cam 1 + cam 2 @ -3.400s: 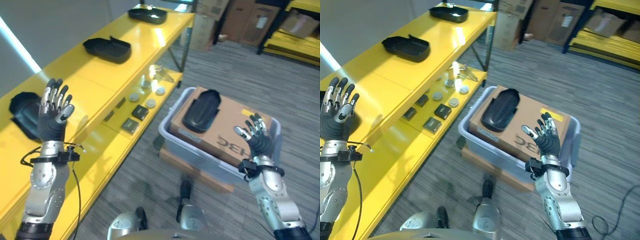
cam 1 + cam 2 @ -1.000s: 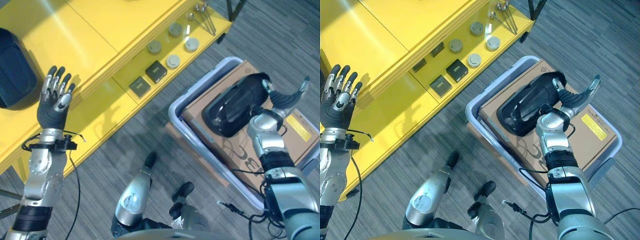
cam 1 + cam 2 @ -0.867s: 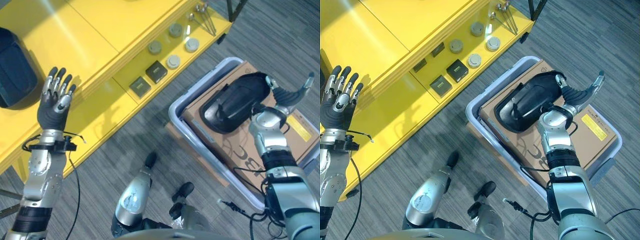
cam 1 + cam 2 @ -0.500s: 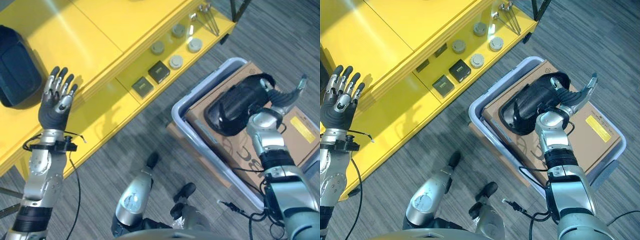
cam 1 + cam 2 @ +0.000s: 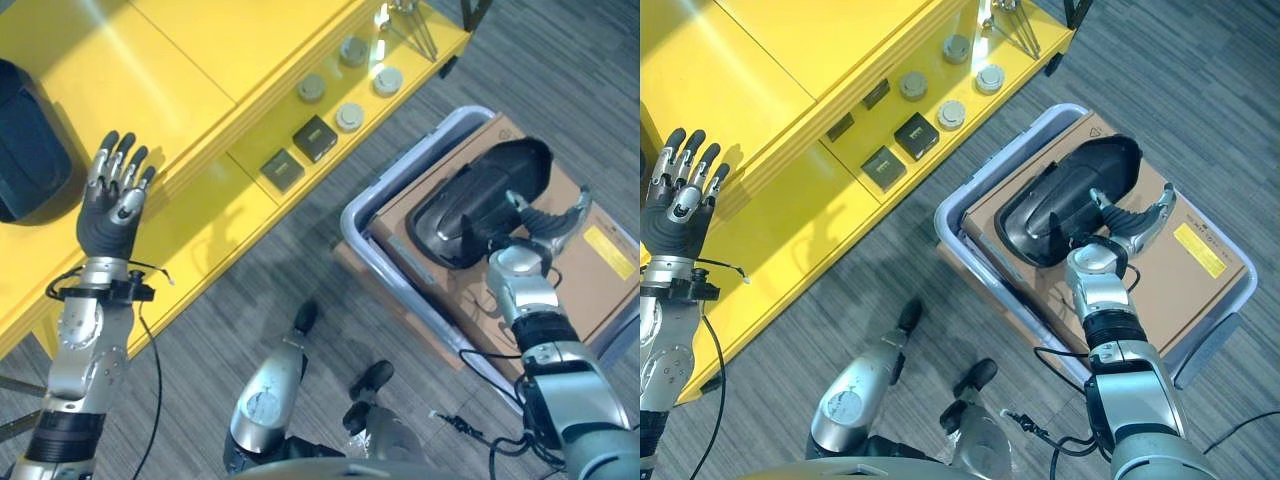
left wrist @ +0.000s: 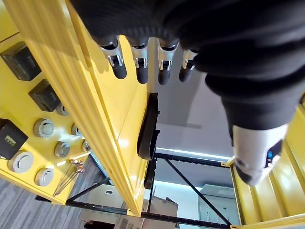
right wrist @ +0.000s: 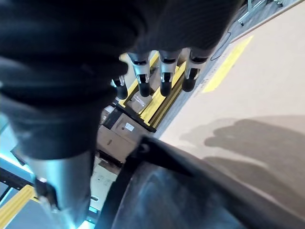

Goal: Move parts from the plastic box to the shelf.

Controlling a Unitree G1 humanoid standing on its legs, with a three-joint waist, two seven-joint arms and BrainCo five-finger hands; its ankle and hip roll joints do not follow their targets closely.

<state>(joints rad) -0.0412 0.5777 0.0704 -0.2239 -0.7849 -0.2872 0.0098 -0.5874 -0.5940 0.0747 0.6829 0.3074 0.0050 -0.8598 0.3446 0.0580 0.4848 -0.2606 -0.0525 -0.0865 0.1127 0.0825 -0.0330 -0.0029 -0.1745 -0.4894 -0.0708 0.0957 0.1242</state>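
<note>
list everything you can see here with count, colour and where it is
black part: one, on the cardboard box, beside the right hand
cardboard box: one, brown, inside the plastic box
plastic box: one, pale grey, on the floor by the shelf
shelf: one, yellow, upper and lower level
black shell: one, on the upper level, at the view's left edge
square blocks: two in full view, dark, lower level
round discs: seven, grey, lower level
metal rods: a small bundle, far end of the lower level
left hand: raised, fingers straight, over the shelf edge
right hand: open, against the black part
</note>
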